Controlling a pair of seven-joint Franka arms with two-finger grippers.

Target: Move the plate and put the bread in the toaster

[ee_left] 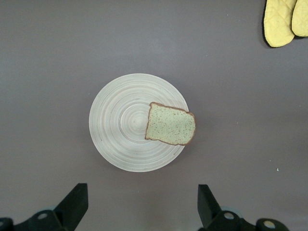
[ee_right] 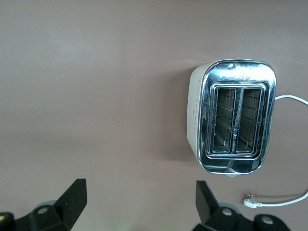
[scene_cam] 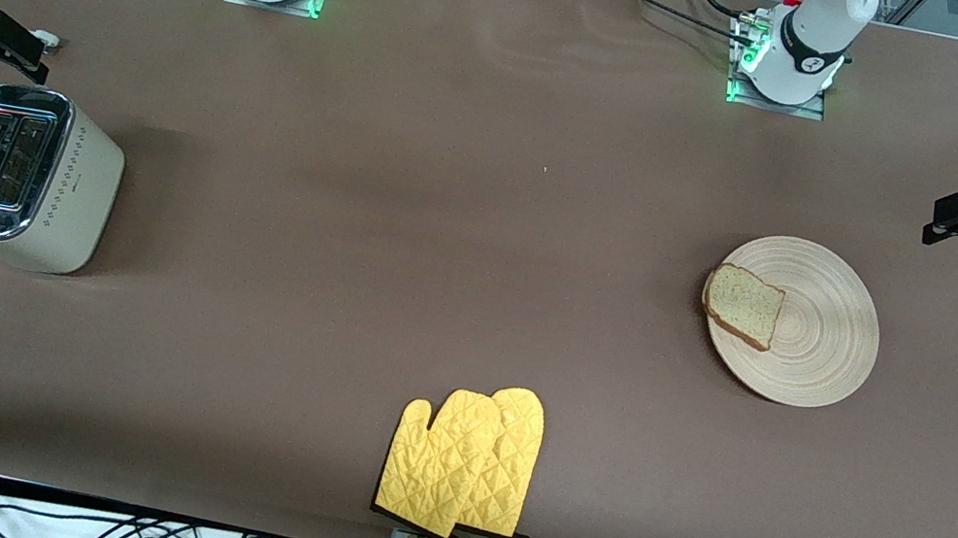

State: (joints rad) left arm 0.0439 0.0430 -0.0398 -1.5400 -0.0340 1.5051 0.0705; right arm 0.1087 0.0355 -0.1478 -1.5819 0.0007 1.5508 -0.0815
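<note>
The pale wooden plate (scene_cam: 830, 346) lies on the brown table toward the left arm's end. The bread (scene_cam: 742, 305) lies flat on the plate's rim, overhanging it on the side toward the toaster. Both show in the left wrist view: the plate (ee_left: 120, 120) and the bread (ee_left: 171, 126). The cream toaster (scene_cam: 23, 174) stands toward the right arm's end, with both slots empty in the right wrist view (ee_right: 236, 122). My left gripper (scene_cam: 946, 221) is open and empty over bare table beside the plate (ee_left: 142, 192). My right gripper (scene_cam: 21, 45) is open and empty over bare table beside the toaster (ee_right: 139, 187).
A pair of yellow oven mitts (scene_cam: 465, 459) lies at the table's edge nearest the front camera, midway along it, and shows in the left wrist view (ee_left: 284, 21). The toaster's white cord (ee_right: 288, 199) lies unplugged on the table by the toaster.
</note>
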